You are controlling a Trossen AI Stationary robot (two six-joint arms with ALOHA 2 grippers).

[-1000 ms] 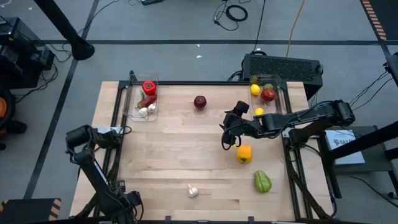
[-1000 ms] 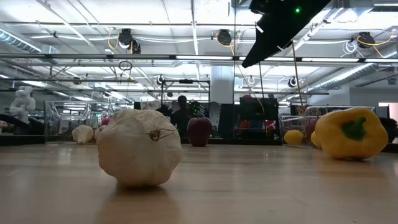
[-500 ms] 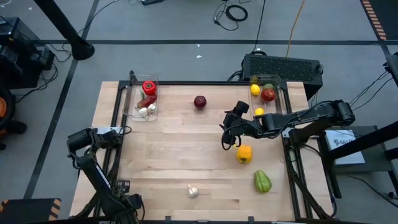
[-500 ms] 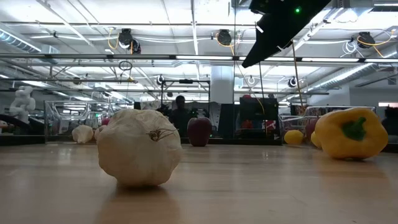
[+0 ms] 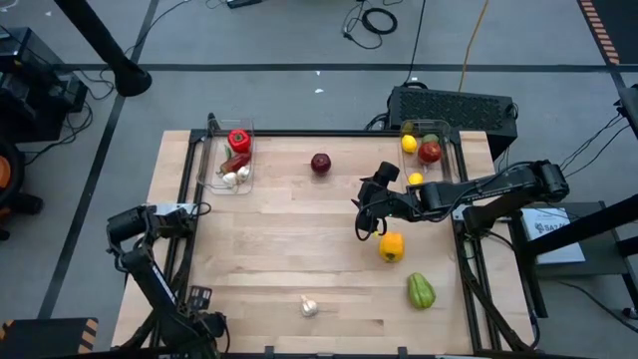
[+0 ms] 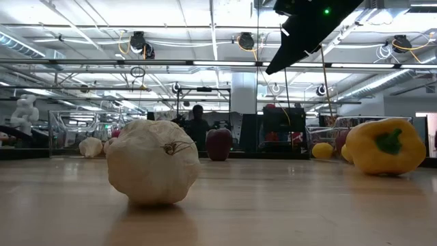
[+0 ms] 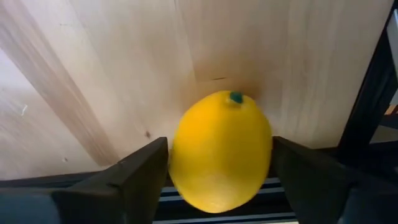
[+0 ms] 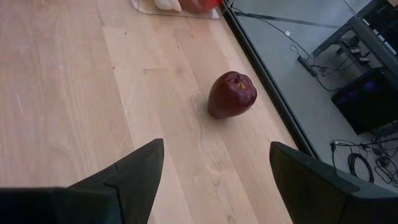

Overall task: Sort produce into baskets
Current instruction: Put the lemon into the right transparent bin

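Left gripper (image 7: pixel 217 180) at table's (image 5: pixel 279 249) near-left edge, fingers wide around lemon (image 7: pixel 221 152), contact unclear. Right gripper (image 8: pixel 211 180) mid-table, fingers wide, empty; apple (image 8: pixel 231 94) beyond. Baskets (image 5: pixel 231 158) at far corners.

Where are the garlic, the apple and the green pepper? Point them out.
Garlic (image 6: pixel 153 162): low view, middle of the bulb.
Apple (image 8: pixel 231 94): right wrist view, middle of its red side.
Green pepper (image 5: pixel 421 291): high view, middle of its body.
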